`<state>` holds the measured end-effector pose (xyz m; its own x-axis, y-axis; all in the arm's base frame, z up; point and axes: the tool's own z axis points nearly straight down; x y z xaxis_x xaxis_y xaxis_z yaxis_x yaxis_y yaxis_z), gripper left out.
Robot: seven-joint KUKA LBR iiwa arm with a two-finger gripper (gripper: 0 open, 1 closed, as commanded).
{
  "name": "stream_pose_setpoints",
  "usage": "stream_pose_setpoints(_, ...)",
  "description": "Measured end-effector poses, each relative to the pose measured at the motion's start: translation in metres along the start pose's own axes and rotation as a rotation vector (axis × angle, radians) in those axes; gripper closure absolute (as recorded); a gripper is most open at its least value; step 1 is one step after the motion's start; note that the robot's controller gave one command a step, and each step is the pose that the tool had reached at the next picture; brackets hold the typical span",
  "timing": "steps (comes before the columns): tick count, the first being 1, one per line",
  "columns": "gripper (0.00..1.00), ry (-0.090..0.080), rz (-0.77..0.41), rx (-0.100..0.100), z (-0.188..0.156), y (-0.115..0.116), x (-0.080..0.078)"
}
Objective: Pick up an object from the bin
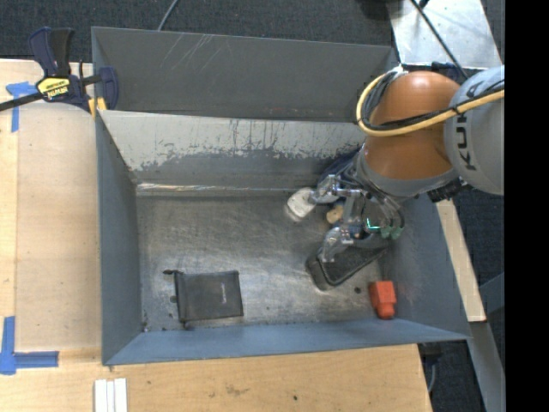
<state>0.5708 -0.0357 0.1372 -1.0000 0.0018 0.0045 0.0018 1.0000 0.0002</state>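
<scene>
Just up and left of the small orange block (383,299), a dark, flat, glossy-looking oblong slab (345,269) lies on the scuffed metal floor of the bin (240,239), and the gripper (347,237) hangs right over it. Can't tell if the claw is wide or closed from this angle. My worry: something that low and slick could skid or tip out when pinched. A pale rounded lump (300,204), further up-left of the block, might get bumped too.

The arm (485,148) is sporting a glossy orange dome cover (412,136), a yellow cable (362,110) looping round it, and a steel hand (345,234) glowing green.
</scene>
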Motion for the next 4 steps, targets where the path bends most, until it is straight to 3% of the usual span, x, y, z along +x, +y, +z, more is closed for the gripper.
stream_pose_setpoints(1, 0.00, -0.018, -0.007, -0.004, 0.0246, -0.0245, 0.0052)
stream_pose_setpoints(2, 0.00, -0.014, 0.006, -0.001, 0.0278, -0.0302, 0.0074)
stream_pose_setpoints(3, 1.00, 0.026, 0.007, -0.004, 0.0287, -0.0318, 0.0150)
stream_pose_setpoints(4, 1.00, 0.010, 0.008, -0.003, 0.0264, -0.0316, 0.0114)
